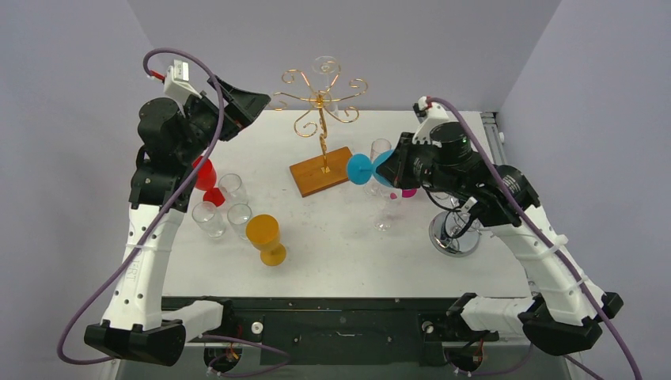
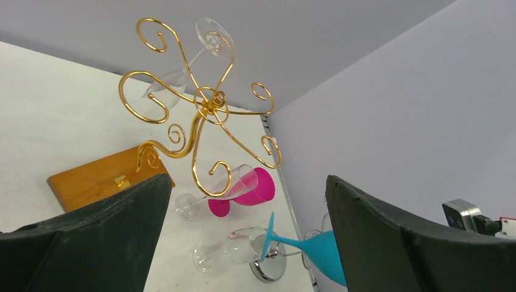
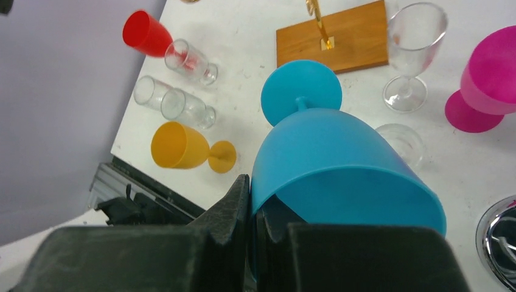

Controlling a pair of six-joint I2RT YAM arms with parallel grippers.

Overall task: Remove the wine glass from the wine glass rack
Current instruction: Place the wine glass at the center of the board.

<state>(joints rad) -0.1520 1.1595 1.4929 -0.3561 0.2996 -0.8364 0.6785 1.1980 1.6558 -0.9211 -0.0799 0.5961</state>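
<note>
The gold wire wine glass rack [image 1: 320, 103] stands on its brown wooden base [image 1: 320, 170] at the back centre. A clear wine glass [image 1: 327, 71] hangs upside down on a rear arm; it also shows in the left wrist view [image 2: 210, 39]. My left gripper [image 1: 237, 103] is open and empty, raised to the left of the rack [image 2: 207, 106]. My right gripper [image 1: 396, 168] is shut on the rim of a blue wine glass [image 3: 328, 164], held sideways above the table just right of the wooden base [image 3: 341, 39], foot toward the rack.
A red cup [image 1: 204, 174], three clear glasses [image 1: 231, 188] and an orange goblet [image 1: 265, 236] sit on the left. A clear wine glass [image 1: 381, 150], a pink glass [image 1: 407, 192] and the chrome stand's round base [image 1: 455, 236] are on the right.
</note>
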